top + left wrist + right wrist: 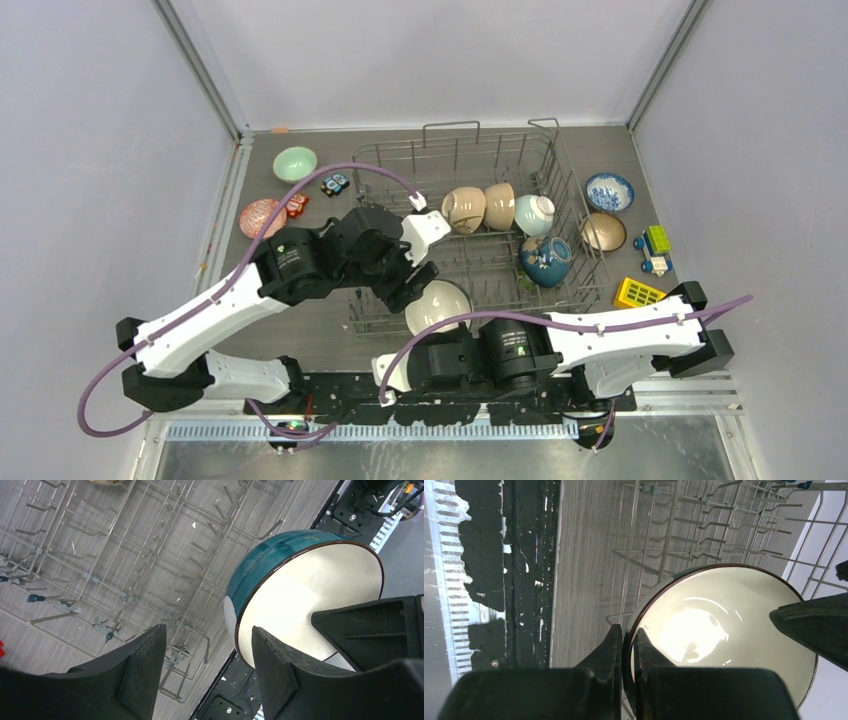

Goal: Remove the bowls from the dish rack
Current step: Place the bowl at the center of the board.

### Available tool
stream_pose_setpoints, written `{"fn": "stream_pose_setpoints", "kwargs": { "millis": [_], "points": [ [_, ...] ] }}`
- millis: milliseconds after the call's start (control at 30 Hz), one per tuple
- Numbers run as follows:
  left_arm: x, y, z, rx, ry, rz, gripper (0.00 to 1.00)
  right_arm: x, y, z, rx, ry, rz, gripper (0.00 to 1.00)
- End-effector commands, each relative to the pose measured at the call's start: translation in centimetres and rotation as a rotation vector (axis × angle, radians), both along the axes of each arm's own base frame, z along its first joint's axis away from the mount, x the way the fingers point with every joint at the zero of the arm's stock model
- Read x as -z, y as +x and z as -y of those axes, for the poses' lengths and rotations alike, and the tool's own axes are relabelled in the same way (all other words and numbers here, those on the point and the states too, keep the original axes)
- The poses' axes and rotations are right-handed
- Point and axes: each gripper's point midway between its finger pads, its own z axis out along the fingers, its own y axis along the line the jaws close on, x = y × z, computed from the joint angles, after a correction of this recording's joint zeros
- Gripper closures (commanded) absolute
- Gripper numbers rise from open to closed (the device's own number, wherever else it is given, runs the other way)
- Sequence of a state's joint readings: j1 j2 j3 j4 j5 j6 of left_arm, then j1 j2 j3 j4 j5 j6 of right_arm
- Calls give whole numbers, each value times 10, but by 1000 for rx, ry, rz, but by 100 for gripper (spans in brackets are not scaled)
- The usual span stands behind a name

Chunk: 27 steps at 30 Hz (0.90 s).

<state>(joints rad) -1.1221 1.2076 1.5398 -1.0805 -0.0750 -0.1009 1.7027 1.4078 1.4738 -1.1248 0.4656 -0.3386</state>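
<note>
My right gripper (628, 636) pinches the white-teal bowl (724, 630) by its rim at the near edge of the dish rack (480, 262), a hold suited to lifting it straight out; my left gripper (207, 630) hangs spread just beside it, empty.

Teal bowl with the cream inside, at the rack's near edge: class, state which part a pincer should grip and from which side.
Grip the thin rim, one finger inside and one outside, coming from the near side. The teal bowl faces mouth up and its body looks too wide to span; the right pincer holds it this way.
</note>
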Motion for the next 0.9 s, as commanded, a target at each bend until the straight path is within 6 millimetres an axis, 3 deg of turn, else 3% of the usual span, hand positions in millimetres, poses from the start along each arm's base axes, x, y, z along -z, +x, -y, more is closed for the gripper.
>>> {"fn": "stream_pose_setpoints", "kwargs": {
  "millis": [0, 133, 300, 467, 700, 767, 800, 867],
  "points": [
    [-3, -1, 1, 6, 25, 19, 35, -25, 4, -8, -9, 73, 36, 99],
    [8, 1, 2, -6, 79, 19, 34, -24, 3, -10, -13, 73, 33, 99],
    [12, 3, 5, -20, 93, 19, 47, -26, 2, -13, -19, 80, 32, 99],
    [15, 2, 6, -23, 88, 13, 63, -25, 2, -14, -22, 78, 33, 99],
    [22, 2, 10, -22, 89, -3, 99, -23, 2, -16, -24, 73, 43, 99],
    [21, 3, 11, -30, 84, 0, 100, -24, 2, -17, -20, 78, 47, 99],
    [20, 4, 10, -37, 76, 5, 100, -23, 2, -17, -16, 78, 49, 98],
    [16, 5, 10, -50, 52, 18, 100, -22, 2, -17, -10, 74, 49, 83]
  ]
}}
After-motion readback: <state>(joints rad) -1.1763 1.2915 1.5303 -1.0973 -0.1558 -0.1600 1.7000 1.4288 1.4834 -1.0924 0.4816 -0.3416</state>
